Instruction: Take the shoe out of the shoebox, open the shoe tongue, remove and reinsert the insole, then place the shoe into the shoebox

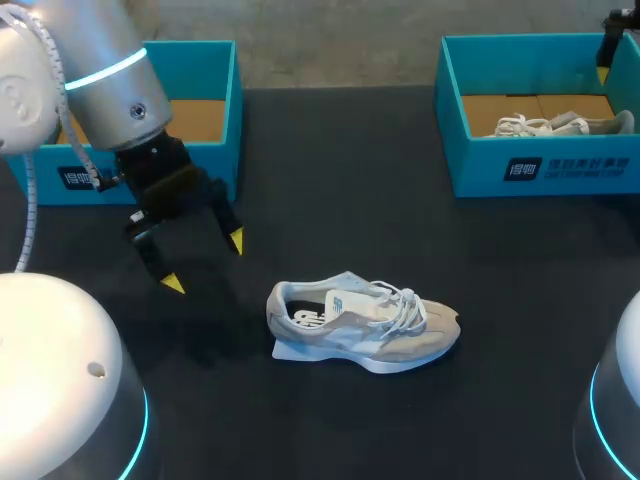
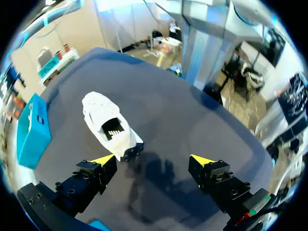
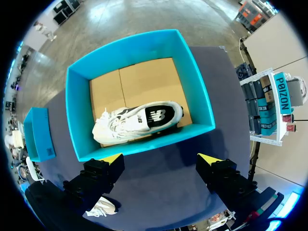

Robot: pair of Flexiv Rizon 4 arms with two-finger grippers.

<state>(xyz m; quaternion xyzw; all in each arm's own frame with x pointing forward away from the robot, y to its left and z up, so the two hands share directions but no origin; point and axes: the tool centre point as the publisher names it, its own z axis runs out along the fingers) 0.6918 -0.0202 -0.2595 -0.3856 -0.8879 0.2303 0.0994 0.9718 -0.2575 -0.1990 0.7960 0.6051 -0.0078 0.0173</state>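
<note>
— Where is the shoe (image 1: 365, 325) (image 2: 109, 126)?

— Out on the dark table (image 1: 330, 180), lower middle of the head view. It stands on its white sole, heel to the left and toe to the right, with white laces lying loose over the tongue. A dark lining shows in the opening.

— And the left claw (image 1: 205, 262) (image 2: 153, 160)?

— Spread wide, gripping nothing. In the head view it hangs above the table at centre left, up and to the left of the heel and clear of it. Its wrist view shows the shoe ahead of it, heel end nearest, close to one finger without touching.

— The right claw (image 3: 161, 158)?

— Also spread wide, nothing between the yellow tips. The right shoebox (image 1: 540, 165) (image 3: 77, 120) lies just ahead of it, open.

— Anything in that one?

— A second shoe (image 1: 555, 125) (image 3: 137, 120), upright on the brown cardboard floor, against the wall nearest the claw. In the head view this box sits in the upper right corner.

— And the other box?

— The left shoebox (image 1: 200, 50) is at the upper left, partly hidden behind the left arm; only bare cardboard shows inside.
</note>
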